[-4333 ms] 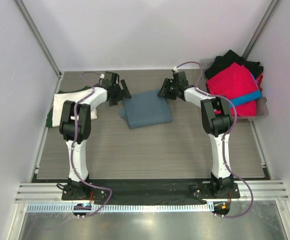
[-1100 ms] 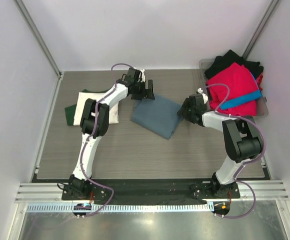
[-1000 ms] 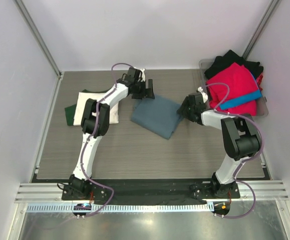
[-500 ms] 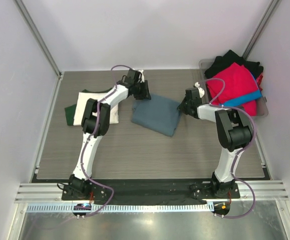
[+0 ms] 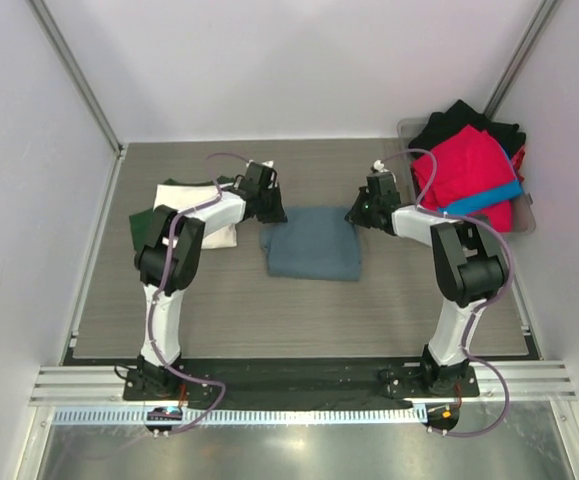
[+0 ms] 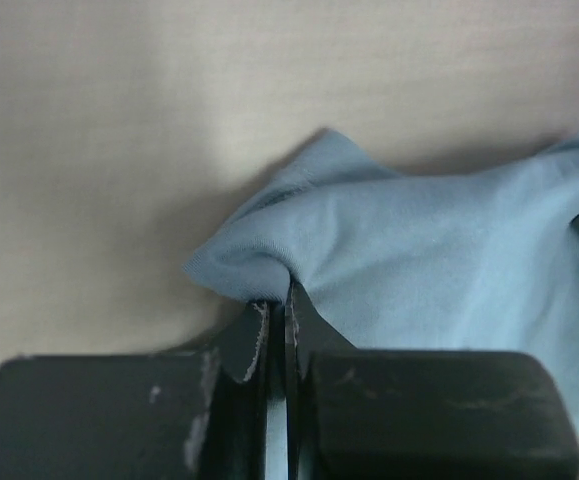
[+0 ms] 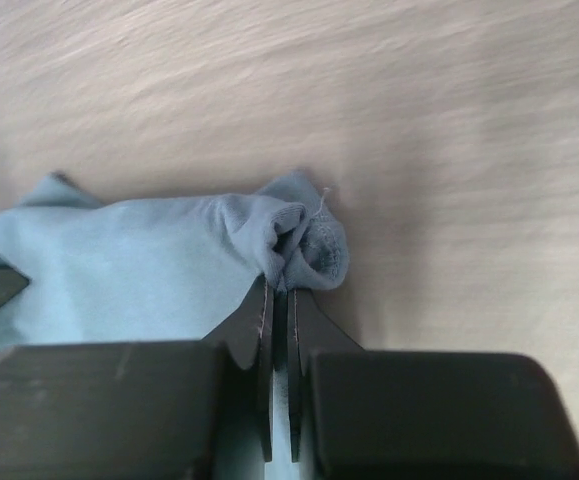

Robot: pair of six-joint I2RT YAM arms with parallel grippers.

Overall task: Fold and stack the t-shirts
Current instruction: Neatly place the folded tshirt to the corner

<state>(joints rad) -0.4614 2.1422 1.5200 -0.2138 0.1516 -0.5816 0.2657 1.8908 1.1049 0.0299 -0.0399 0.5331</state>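
A folded slate blue-grey t-shirt (image 5: 312, 243) lies mid-table between both arms. My left gripper (image 5: 272, 212) is shut on its far left corner; the left wrist view shows the cloth (image 6: 419, 250) pinched at the tips of the gripper (image 6: 287, 295). My right gripper (image 5: 357, 213) is shut on the far right corner, where the fabric (image 7: 304, 245) bunches above the gripper (image 7: 280, 290). A cream-white t-shirt (image 5: 191, 198) rests on a dark green t-shirt (image 5: 139, 228) at the left, behind the left arm.
A clear bin (image 5: 522, 220) at the right back holds a heap of red (image 5: 464, 165), black (image 5: 461, 120) and bright blue (image 5: 484, 198) t-shirts. Walls enclose the table (image 5: 299, 310) on three sides.
Both grippers have closed on the far corners of the blue-grey shirt. The shirt has turned from a slanted lie to square with the table and slid slightly nearer.
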